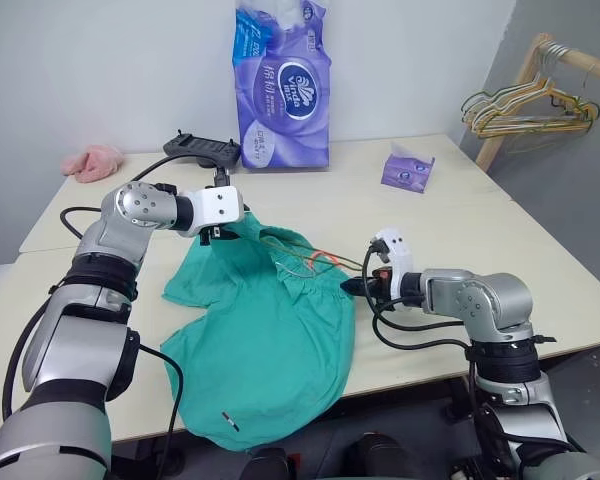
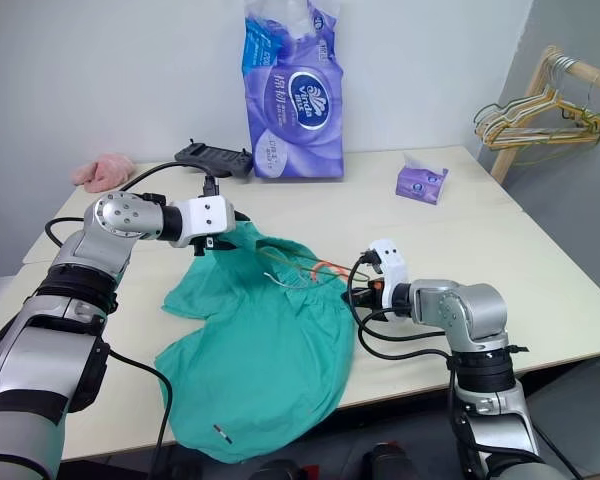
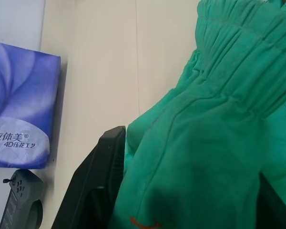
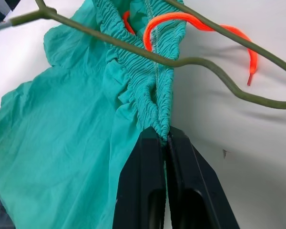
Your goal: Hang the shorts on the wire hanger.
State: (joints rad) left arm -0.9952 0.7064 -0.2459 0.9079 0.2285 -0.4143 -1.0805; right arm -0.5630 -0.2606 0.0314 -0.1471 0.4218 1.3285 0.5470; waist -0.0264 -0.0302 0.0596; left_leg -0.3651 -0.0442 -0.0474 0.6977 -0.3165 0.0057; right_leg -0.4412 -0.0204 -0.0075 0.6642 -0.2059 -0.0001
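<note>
Gripping: only the right gripper holds the shorts (image 1: 265, 340) by the waistband — the right gripper (image 4: 165, 138) has its fingers pinched tight on the gathered elastic, and the left gripper (image 1: 218, 232) has fabric bunched between its half-spread fingers.
Shorts: they lie in the middle of the frame in the left eye view, the waistband lifted between the two grippers and the legs trailing down over the table's (image 1: 480, 240) near edge.
Hanger: the wire hanger (image 4: 133, 47) sits at the waistband, its wire crossing over the elastic in the right wrist view, with the hook end at the upper left edge; whether any part is already inside the waist opening I cannot tell.
Drawstring: the orange drawstring (image 4: 181, 21) lies beneath the wire — a likely snag.
Doing it well: judging from this, keep the waistband stretched and raised so the opening stays wide, and work the cloth along the wire rather than dragging the hanger.
Around: a purple tissue pack (image 1: 285, 85) stands at upper centre, a small purple tissue box (image 1: 407, 168) right of it, a black controller (image 1: 202, 149) left of the pack, a pink cloth (image 1: 92, 162) at upper left, spare hangers (image 1: 525, 108) on a rack at upper right.
In the way: nothing else lies near the shorts — the cables (image 1: 410, 335) by the right arm hang close to the cloth.
</note>
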